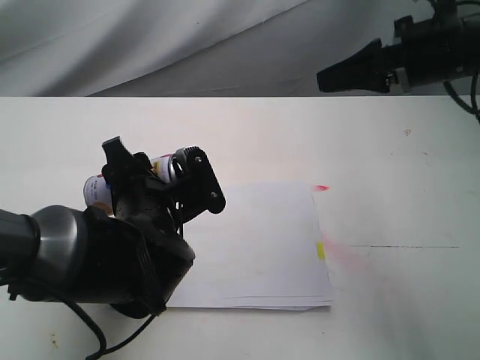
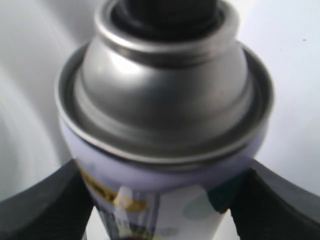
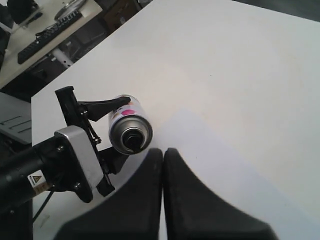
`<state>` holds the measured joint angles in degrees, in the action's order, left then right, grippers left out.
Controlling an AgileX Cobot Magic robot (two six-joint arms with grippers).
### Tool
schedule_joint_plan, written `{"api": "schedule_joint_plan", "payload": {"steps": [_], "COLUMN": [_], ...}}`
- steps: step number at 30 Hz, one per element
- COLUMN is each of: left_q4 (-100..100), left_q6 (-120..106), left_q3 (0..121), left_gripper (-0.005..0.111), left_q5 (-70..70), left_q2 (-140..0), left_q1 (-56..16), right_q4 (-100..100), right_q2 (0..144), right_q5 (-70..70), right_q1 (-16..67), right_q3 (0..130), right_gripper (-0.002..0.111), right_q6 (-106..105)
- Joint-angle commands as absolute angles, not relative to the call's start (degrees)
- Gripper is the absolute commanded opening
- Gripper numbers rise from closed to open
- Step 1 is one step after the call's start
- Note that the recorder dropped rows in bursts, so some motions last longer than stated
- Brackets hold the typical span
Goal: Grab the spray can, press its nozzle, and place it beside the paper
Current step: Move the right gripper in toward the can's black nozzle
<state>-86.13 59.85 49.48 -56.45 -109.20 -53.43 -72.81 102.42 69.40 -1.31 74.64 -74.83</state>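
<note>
My left gripper [image 1: 156,168] is shut on the spray can [image 1: 162,166], which it holds tilted on its side over the table just left of the paper [image 1: 262,247]. In the left wrist view the can's silver shoulder [image 2: 165,95] fills the picture, with the black nozzle [image 2: 167,12] at the edge and a finger [image 2: 40,205] on each side of the lilac label. The right wrist view looks at the can [image 3: 129,125] end-on, its nozzle [image 3: 133,140] just beyond my right gripper [image 3: 163,152]. My right gripper [image 1: 330,77], shut and empty, hangs at the far right.
The paper has a red mark [image 1: 321,187] at its far right corner and a yellow tab [image 1: 321,250] on its right edge. A faint pink stain [image 1: 349,256] lies on the white table [image 1: 420,180] right of the paper. Grey cloth hangs behind the table.
</note>
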Motion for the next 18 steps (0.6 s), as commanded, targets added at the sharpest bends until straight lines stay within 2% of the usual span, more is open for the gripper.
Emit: {"api": "schedule_joint_plan", "payload": {"steps": [1, 4, 9, 14, 18], "left_q4": [-87.13, -87.13, -87.13, -87.10, -87.00], "left_q6": [61.36, 61.33, 61.33, 60.96, 60.95], "left_q3": [49.54, 49.54, 49.54, 49.54, 49.54], "left_gripper": [0.000, 0.000, 0.000, 0.000, 0.000], "left_q5": [-58.93, -59.08, -59.87, -59.89, -59.89], "left_q2": [-108.94, -108.94, -108.94, -108.94, -108.94], "left_q1": [-53.92, -53.92, -53.92, -53.92, -53.92], "right_q4": [-81.20, -81.83, -83.64, -91.75, -89.29], "right_q2": [104.92, 105.46, 108.47, 112.98, 114.12], "right_q5": [69.88, 64.82, 61.41, 64.27, 64.49], "right_q1": [-1.01, 2.25, 8.49, 11.46, 14.75], "right_q3": [67.32, 62.97, 62.81, 62.81, 67.31], "right_gripper": [0.000, 0.000, 0.000, 0.000, 0.000], "right_q6": [-83.69, -88.02, -90.72, -100.66, -100.98]}}
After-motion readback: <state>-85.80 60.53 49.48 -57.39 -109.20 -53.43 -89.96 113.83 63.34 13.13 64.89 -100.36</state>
